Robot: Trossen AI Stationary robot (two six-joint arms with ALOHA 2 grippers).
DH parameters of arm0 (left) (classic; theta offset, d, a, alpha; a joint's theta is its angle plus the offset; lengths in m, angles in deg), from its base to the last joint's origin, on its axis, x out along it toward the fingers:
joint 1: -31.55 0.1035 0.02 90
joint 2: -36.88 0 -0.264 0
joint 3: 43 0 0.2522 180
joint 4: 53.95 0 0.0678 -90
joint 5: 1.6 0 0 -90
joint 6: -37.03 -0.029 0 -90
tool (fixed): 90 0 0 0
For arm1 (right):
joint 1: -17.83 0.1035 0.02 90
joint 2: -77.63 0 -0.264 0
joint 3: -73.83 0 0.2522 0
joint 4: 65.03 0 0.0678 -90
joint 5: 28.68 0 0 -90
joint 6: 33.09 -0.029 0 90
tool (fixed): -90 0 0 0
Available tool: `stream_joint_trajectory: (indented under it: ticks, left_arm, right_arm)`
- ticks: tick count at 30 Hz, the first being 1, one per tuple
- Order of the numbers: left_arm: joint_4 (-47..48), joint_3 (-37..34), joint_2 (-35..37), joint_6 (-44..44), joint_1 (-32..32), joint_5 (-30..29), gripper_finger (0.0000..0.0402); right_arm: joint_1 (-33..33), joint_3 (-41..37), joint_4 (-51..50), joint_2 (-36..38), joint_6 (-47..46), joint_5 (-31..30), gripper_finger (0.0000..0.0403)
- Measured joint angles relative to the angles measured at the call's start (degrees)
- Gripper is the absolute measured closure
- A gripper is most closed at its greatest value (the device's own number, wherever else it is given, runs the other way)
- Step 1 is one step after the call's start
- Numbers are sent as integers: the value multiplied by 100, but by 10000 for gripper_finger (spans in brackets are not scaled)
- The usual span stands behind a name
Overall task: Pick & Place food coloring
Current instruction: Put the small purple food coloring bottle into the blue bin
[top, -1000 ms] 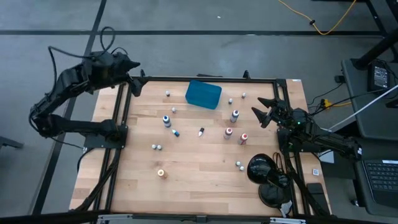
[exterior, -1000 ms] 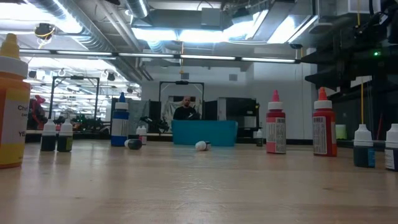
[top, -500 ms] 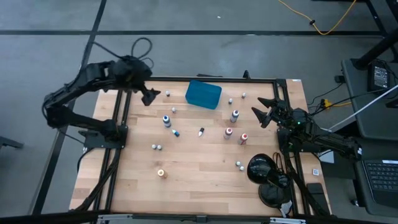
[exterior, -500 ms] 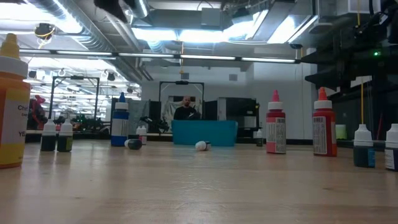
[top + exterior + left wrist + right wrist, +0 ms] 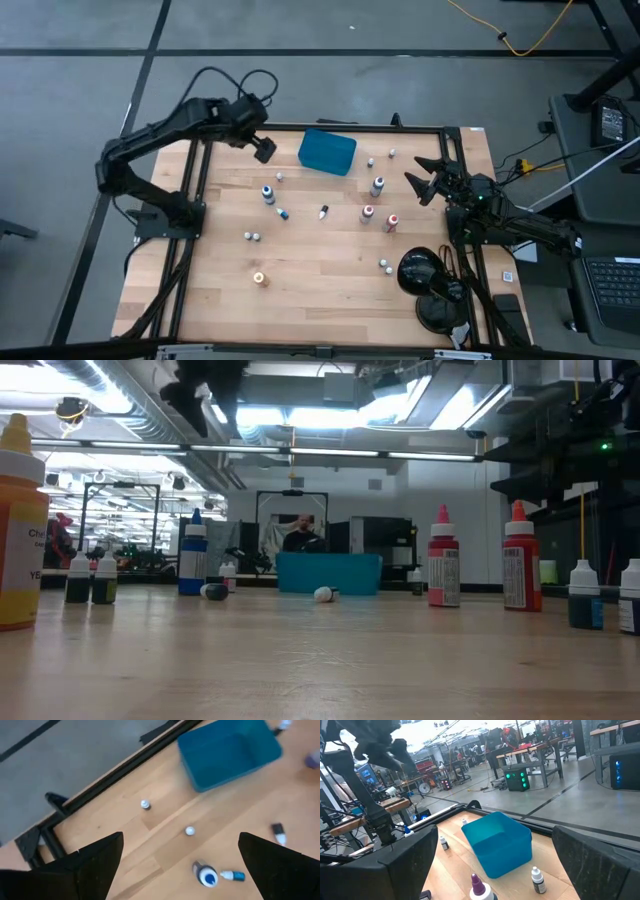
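Left gripper (image 5: 264, 150) hovers, jaws spread, apparently above a tiny white-capped vial (image 5: 270, 151); right gripper (image 5: 422, 181) waits spread.

Cut off and too small to read

The yellow bottle (image 5: 18, 525) is clipped by the low view's left edge, its label unreadable; a white-capped vial (image 5: 630, 596) is cut at the right edge; overhead, the bottles' colours blur.

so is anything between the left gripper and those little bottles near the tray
Nothing visible. The left gripper, open, hovers above the table's far left part, empty. Below it the small white-capped vial and a white cap stand on bare wood, with the teal tray off to the side, not in the path.
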Motion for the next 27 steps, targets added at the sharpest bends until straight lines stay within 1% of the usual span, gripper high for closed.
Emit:
stream_joint_trajectory:
  ticks: [6, 13, 21, 27]
  left_arm:
    - [-10, 0, -592, 397, 436, -11, 14]
    - [-75, 0, -1263, 451, 1023, -68, 14]
    - [-417, 0, -2074, 368, 1386, 49, 14]
    - [-546, 0, -2519, 355, 1546, 52, 14]
  right_arm:
    - [2, 0, 0, 2, 2, 0, 11]
    - [2, 0, 0, 1, 1, -1, 11]
    - [1, 0, 0, 1, 0, 0, 11]
    - [2, 0, 0, 2, 0, 0, 11]
